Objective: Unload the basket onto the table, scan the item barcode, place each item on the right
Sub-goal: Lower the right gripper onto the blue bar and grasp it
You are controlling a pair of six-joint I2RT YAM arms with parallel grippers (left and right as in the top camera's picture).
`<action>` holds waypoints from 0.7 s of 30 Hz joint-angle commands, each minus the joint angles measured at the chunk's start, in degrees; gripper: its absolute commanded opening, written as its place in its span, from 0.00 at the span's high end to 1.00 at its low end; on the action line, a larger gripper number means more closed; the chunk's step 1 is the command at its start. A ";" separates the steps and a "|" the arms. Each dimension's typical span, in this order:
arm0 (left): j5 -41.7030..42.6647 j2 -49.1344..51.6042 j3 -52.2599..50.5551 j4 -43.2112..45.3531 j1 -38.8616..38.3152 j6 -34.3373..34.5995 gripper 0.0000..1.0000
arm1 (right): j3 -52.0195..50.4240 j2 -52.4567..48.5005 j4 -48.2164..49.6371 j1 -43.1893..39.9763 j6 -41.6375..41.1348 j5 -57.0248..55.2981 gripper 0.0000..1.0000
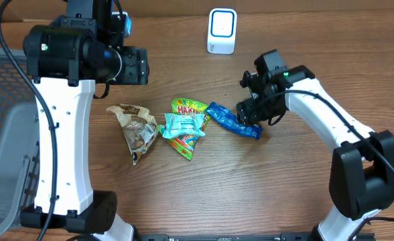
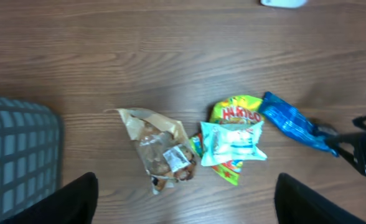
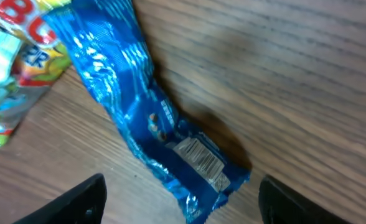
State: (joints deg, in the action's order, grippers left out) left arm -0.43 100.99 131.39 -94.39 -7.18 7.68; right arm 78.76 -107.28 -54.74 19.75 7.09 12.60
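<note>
Blue packet (image 1: 232,120) lies flat on the desk (image 1: 277,194), right of centre and at the right end of the snack pile. Its left tip sits just beside the Haribo bag (image 1: 189,106) and the teal packet (image 1: 182,124). Long axis runs far-left to near-right.

Right hand (image 1: 250,112) hangs directly over the packet's near-right end. In the wrist view its fingers (image 3: 77,202) stand apart on either side of that end w/ nothing pinched. The packet isn't lifted and looks untouched, though contact is hard to judge. The barcode (image 3: 198,155) faces up, close to that same end.

Left hand (image 2: 186,180) is up high over the left half of the desk, fingers wide apart and empty. It's nearest the brown cookie bag (image 2: 161,155) and well apart from the blue packet, so the right arm is clearly the nearer one.

The fingers seem to line up across the packet's width, not along its length, so closing should catch the narrow way. My read: the grasp is about to happen, nothing scanned yet.

White scanner (image 1: 222,31) stands at the far edge, a bit left of the right hand, w/ bare desk between.
</note>
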 commanded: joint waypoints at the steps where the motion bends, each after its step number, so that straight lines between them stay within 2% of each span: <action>1: -3.65 -1.03 -0.04 1.31 1.62 2.23 0.15 | -2.36 0.31 2.12 -0.13 0.50 2.08 0.21; 7: -1.77 -1.03 0.02 2.27 7.69 5.46 0.06 | -4.63 0.31 4.59 -0.13 0.46 4.02 0.21; 11: 2.73 -1.03 0.00 2.29 10.73 5.44 0.05 | -5.86 0.31 5.11 -0.13 0.37 4.24 0.21; 21: 2.99 -1.03 0.00 2.10 10.91 5.44 0.00 | -6.08 0.31 5.35 -0.13 -1.07 5.51 0.21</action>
State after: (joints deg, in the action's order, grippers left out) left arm 1.54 100.95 131.39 -92.18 3.84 12.12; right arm 72.95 -107.31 -49.84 19.75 6.46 17.08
